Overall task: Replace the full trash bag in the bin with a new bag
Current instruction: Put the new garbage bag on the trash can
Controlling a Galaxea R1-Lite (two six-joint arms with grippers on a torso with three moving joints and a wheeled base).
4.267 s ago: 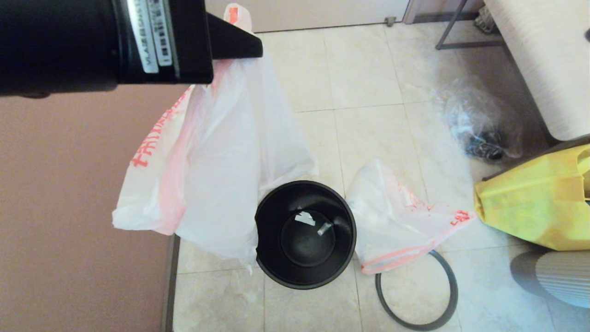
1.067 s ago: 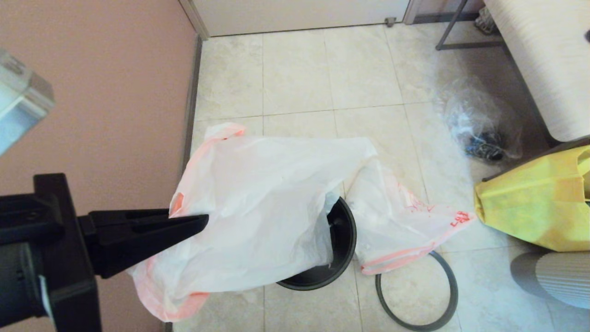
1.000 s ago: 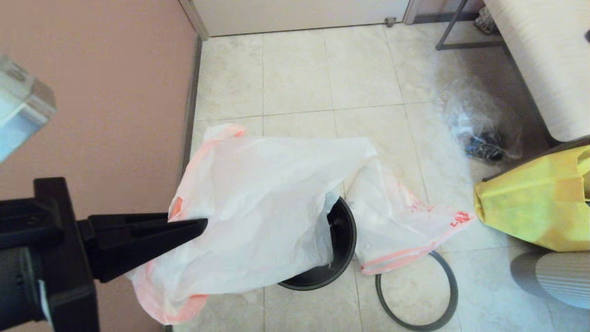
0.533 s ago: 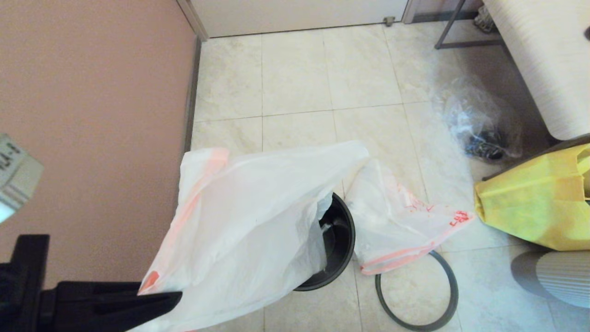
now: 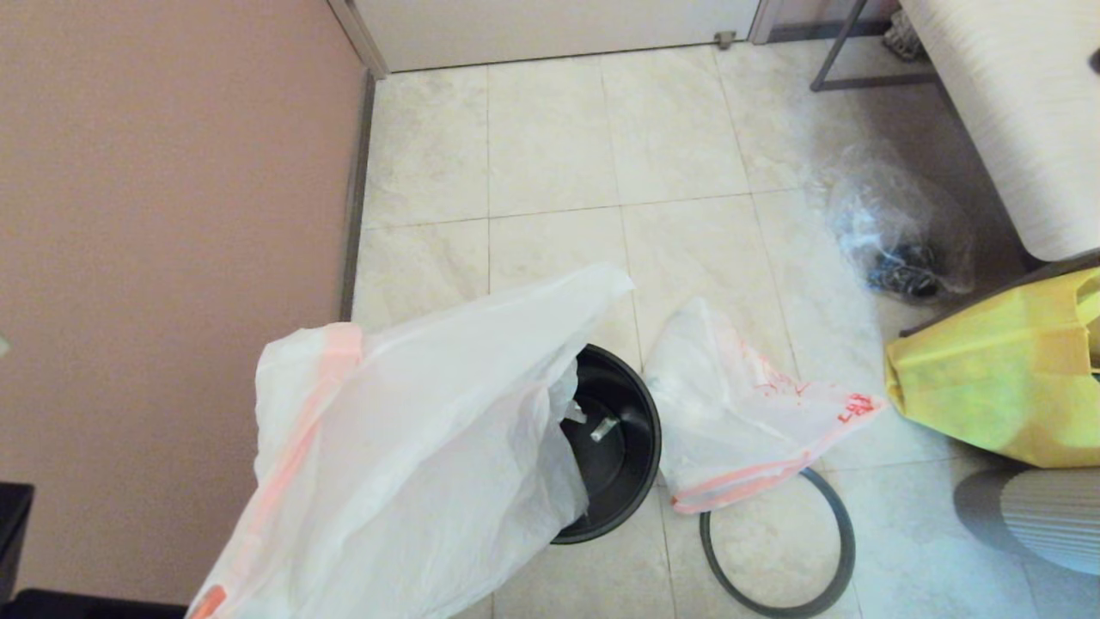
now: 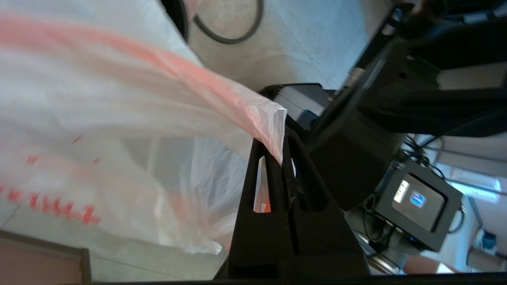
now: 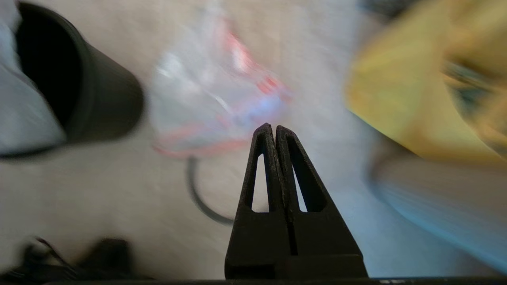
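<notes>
The black bin [image 5: 620,447] stands on the tiled floor, and small scraps show on its bottom. A white bag with pink trim [image 5: 412,464] is stretched over the bin's left side and covers that part of the mouth. My left gripper [image 6: 282,138] is shut on the bag's pink edge, low beside the robot's base and below the head view's edge. Its dark-grey hoop [image 5: 778,550] lies flat on the floor right of the bin. My right gripper [image 7: 272,126] is shut on nothing, hovering above the hoop [image 7: 198,194] with the bin [image 7: 91,99] to one side.
A second white bag with red print [image 5: 739,413] lies between the bin and the hoop. A big yellow bag [image 5: 997,370] and a clear bag of dark scraps [image 5: 894,232] sit to the right. A pink wall [image 5: 172,215] closes the left side.
The left gripper has dropped down and back out of the head view, pulling the bag's edge with it. The bag has slid left, uncovering more of the bin's mouth.
</notes>
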